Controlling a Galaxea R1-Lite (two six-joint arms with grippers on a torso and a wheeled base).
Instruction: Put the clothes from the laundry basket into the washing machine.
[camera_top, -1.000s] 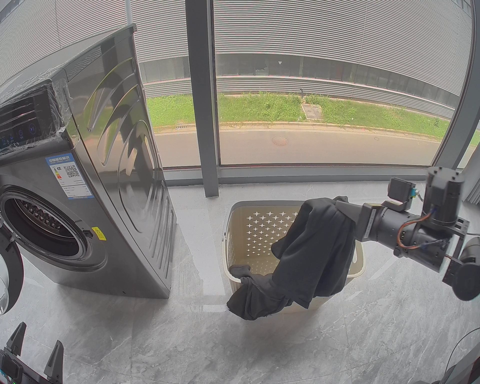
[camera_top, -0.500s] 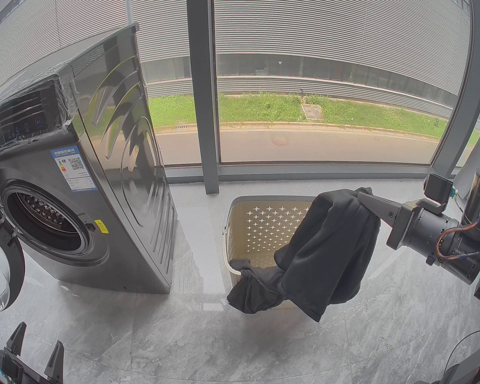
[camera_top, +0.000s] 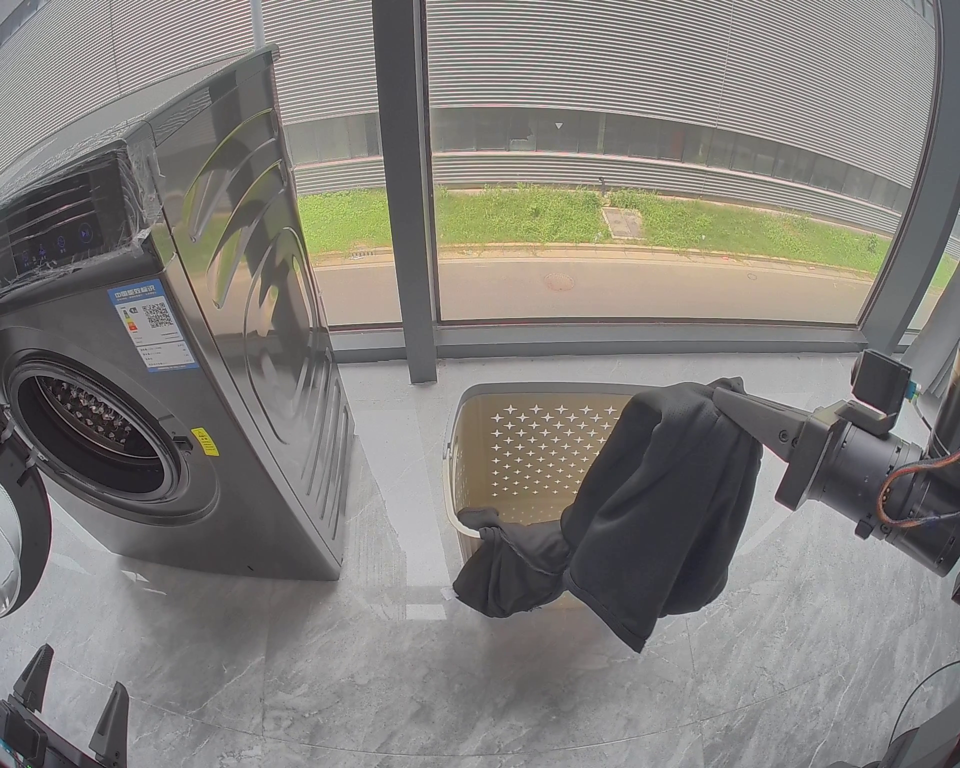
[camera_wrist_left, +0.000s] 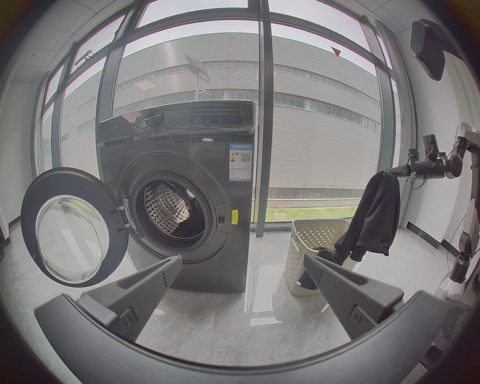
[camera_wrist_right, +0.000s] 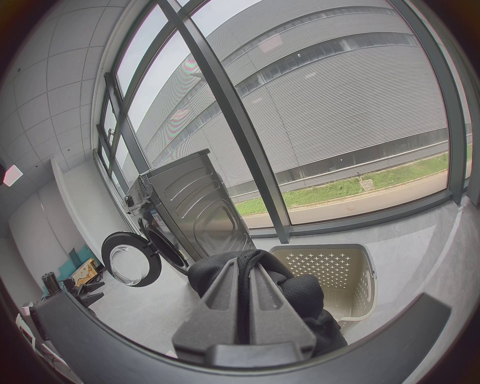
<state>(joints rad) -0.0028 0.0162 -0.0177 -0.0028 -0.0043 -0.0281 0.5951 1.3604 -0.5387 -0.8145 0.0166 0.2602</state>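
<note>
Head view: washer (camera_top: 200, 350) stood at 9 o'clock, its front facing the robot's left side. Its door (camera_wrist_left: 75, 235) was swung fully open and the drum (camera_top: 95, 435) was dark, with no clothes visible in it. The basket (camera_top: 520, 440) sat on the floor near centre, at about 3 o'clock from the washer and apart from it. One dark garment (camera_top: 650, 510) hung from the right gripper (camera_top: 728, 397) at 3 o'clock, and its top was raised above the basket's right rim. Its lower end was bunched over the near rim at 6 o'clock of the basket, and a tail of it lay inside, so the garment was lifted but not clear. The right gripper's fingers were pinched tight on a fold at the top of the cloth, which the right wrist view confirmed. The left gripper (camera_wrist_left: 242, 262) sat low at 7 o'clock with its fingers spread wide and nothing in them, pointing toward the drum. Judged step: lifting the garment out of the basket, with the carry to the washer not begun. The next move likely called for more height, or a pull toward 3 o'clock, to free the trailing end from the rim. After that a long sweep toward 9 o'clock to the drum mouth, keeping the hanging cloth off the floor. I could not tell whether more clothes lay under the draped part.
</note>
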